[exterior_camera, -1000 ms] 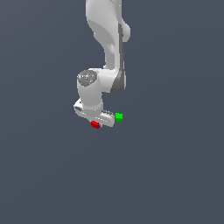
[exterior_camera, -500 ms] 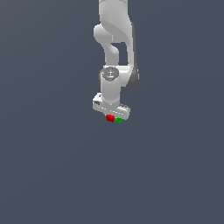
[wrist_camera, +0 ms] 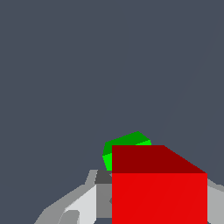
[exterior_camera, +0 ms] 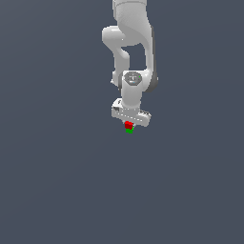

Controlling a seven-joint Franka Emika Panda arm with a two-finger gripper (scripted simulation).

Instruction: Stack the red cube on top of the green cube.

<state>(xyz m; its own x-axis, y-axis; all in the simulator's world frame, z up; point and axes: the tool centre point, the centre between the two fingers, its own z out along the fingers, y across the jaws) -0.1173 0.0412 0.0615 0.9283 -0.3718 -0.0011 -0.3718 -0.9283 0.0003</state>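
The tiny bright green cube (exterior_camera: 129, 130) is mostly hidden: in both views only a sliver shows past the tiny bright red cube (exterior_camera: 128, 125), which sits just above it in the exterior view; whether they touch is unclear. The wrist view cuts off the red cube's lower part. The white arm hangs vertically, its tool (exterior_camera: 129, 125) clenched on the red cube. The surface is plain dark grey-blue.

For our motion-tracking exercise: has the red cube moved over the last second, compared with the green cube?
Yes. The red cube was off to the exterior view's left of the green cube; now, held in the hand, it sits just above it.
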